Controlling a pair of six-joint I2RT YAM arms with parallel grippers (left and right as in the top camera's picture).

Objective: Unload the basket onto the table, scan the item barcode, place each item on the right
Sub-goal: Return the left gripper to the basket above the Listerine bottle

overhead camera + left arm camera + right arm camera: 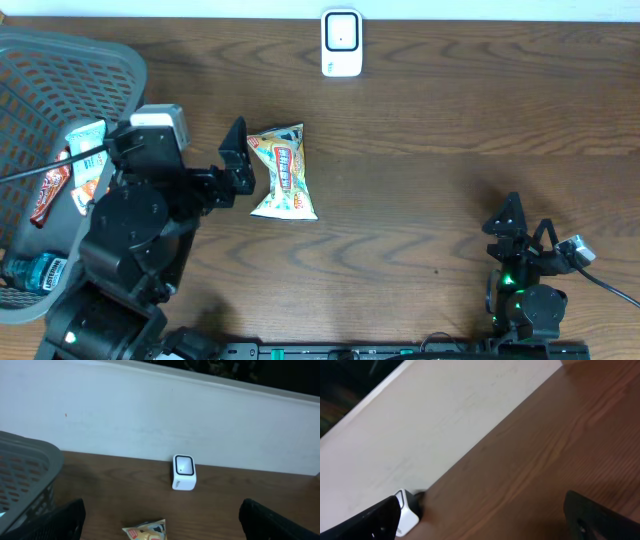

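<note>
A dark brown, wood-grained table point(450, 120) is seen filling the overhead view, and three things are found resting directly on it. At the far edge, near the middle, a small white scanner point(341, 42) is stood upright, close against the pale wall, its dark-rimmed face turned upward. Nearer, and a little to the left of it, a yellow snack packet point(283, 172) is laid flat on the wood, its length run from far to near, well apart from the scanner. Along the left side a grey mesh basket point(60, 70) is set on the tabletop, apart from the packet.
</note>
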